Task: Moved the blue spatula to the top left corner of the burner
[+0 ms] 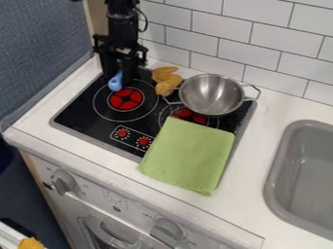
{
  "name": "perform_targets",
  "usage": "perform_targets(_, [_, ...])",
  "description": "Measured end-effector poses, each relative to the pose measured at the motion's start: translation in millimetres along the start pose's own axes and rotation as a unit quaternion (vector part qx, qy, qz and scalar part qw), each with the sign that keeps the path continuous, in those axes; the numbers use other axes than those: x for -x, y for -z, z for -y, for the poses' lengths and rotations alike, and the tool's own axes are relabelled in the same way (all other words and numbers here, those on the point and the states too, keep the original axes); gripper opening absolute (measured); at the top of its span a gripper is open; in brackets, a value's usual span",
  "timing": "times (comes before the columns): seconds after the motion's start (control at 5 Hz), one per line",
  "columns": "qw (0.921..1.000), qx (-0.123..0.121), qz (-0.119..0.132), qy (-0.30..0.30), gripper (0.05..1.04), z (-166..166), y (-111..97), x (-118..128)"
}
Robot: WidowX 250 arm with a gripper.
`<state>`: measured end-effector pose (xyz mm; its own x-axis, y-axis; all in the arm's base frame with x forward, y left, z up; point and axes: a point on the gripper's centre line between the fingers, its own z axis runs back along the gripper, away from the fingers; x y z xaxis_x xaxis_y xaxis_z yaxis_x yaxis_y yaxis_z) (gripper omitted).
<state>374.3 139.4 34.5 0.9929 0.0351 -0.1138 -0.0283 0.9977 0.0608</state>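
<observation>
The black gripper [121,69] hangs over the top left corner of the black stove top [77,115]. Just below it, the rounded blue end of the spatula [116,81] shows, upper left of the left burner's red centre [126,98]. The gripper hides the rest of the spatula, and whether it touches the spatula cannot be made out.
A brown toy food piece [167,80] lies right of the gripper. Beside it, a metal pot [212,95] stands at the back right of the stove. A green cloth [189,154] covers the front right corner. The grey sink [278,170] is at the right, with a tiled wall behind.
</observation>
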Motion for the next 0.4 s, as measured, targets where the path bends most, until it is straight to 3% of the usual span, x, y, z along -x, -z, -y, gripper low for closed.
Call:
perform_targets(0.2, [0.9986,-0.025,0.047,-0.001,0.973,5,-35,5])
perform_targets(0.4, [0.9958,-0.04,0.082,-0.012,1.003,8,-58,13])
